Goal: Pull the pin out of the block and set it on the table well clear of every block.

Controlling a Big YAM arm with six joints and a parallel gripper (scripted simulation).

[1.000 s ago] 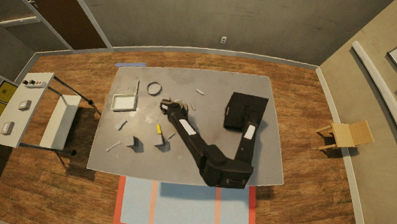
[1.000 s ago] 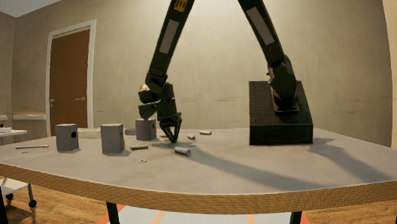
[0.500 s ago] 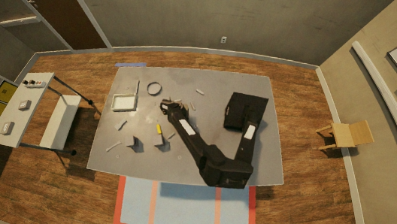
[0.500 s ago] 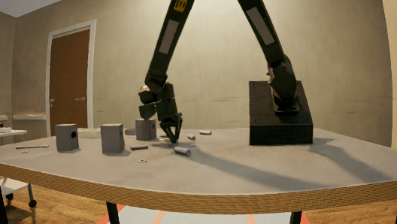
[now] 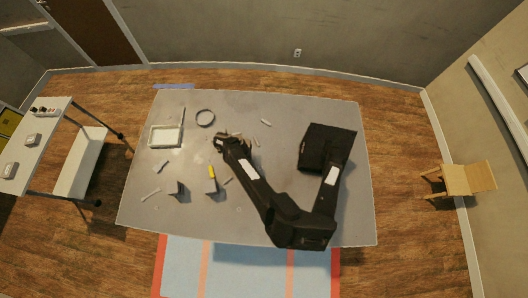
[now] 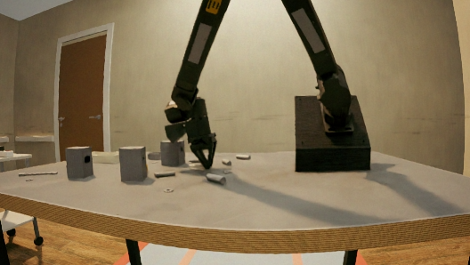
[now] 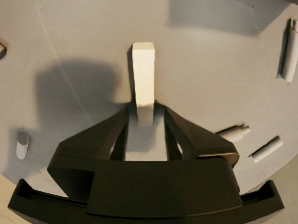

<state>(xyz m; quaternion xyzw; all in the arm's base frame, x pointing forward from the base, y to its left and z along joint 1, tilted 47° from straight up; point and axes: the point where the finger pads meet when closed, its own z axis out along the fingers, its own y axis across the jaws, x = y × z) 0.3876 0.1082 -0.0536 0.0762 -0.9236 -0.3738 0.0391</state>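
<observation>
The main danger is in the retreat. The gripper (image 7: 144, 112) stands low over the table (image 6: 276, 200), with its jaws parted and gripping nothing. The pin (image 7: 143, 79) lies flat between the fingertips with only a thin gap on each side. If the arm lifts off at a slant or twists as it rises, a fingertip could catch the pin and drag or flick it along the table, possibly toward a block. The second risk is the block (image 6: 173, 153) just beside the wrist in the exterior view. It stands loose, so a sideways swing of the arm could shove or turn it. From that low angle I cannot tell how much depth separates block and pin, so whether the pin counts as well clear is uncertain. A straight vertical lift looks safest. The pin is a short, pale, cream-white bar with a flat end, lying out of any hole, with its far half jutting beyond the fingertips and its near end under them. In the top view a yellow piece (image 5: 211, 171) touches another block (image 5: 212, 187) nearer the front edge — whether it sits in a hole I cannot tell.
</observation>
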